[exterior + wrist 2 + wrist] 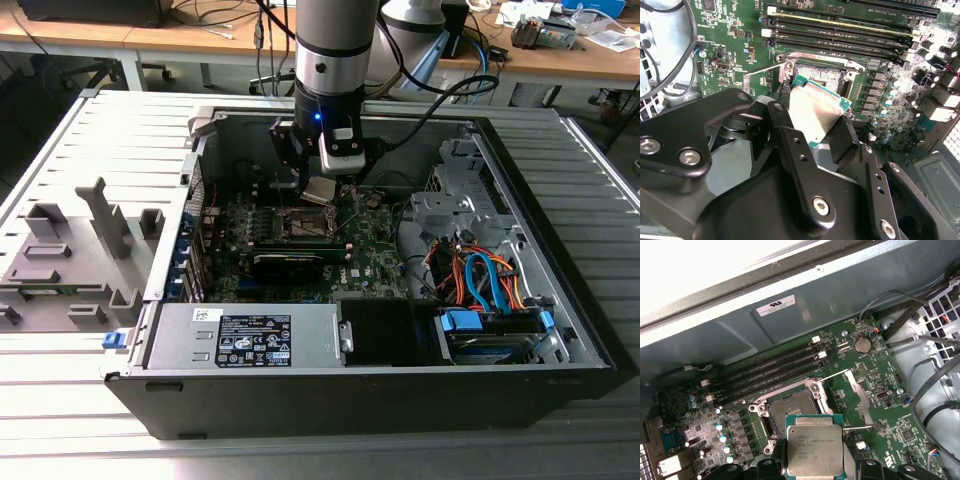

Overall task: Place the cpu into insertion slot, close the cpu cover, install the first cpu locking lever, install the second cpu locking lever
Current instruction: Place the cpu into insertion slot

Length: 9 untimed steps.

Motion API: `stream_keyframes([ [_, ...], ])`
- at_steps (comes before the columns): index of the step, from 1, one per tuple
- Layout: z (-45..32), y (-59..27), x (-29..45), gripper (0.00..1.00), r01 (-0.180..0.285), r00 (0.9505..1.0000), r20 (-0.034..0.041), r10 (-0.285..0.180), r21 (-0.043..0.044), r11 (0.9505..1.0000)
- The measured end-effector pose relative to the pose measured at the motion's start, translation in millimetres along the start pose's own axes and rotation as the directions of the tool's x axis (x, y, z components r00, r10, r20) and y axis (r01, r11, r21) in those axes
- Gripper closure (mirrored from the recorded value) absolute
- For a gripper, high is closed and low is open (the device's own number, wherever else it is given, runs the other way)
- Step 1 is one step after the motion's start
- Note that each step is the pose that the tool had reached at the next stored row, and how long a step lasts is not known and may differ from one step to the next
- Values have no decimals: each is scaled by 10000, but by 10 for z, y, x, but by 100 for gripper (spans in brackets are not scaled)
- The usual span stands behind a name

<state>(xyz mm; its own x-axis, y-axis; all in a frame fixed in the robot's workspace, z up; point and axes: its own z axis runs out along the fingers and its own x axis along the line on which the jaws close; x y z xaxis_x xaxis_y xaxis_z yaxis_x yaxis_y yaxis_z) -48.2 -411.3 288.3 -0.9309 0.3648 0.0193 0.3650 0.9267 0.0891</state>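
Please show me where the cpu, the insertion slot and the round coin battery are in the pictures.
the cpu (815,447): first wrist view, middle of its metal face.
the insertion slot (791,408): first wrist view, dark recess inside the metal rim.
the coin battery (862,344): first wrist view, middle of its round top.

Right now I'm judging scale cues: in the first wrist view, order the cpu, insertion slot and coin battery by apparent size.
1. cpu, nearest the camera, so its lead is unsure.
2. insertion slot, partly behind the cpu.
3. coin battery, clearly smallest.
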Motion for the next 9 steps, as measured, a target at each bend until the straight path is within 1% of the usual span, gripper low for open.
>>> stream_keyframes([
  [9, 0, 0, 0, 46, -71, 10000, 6, 71, -2, 10000],
])
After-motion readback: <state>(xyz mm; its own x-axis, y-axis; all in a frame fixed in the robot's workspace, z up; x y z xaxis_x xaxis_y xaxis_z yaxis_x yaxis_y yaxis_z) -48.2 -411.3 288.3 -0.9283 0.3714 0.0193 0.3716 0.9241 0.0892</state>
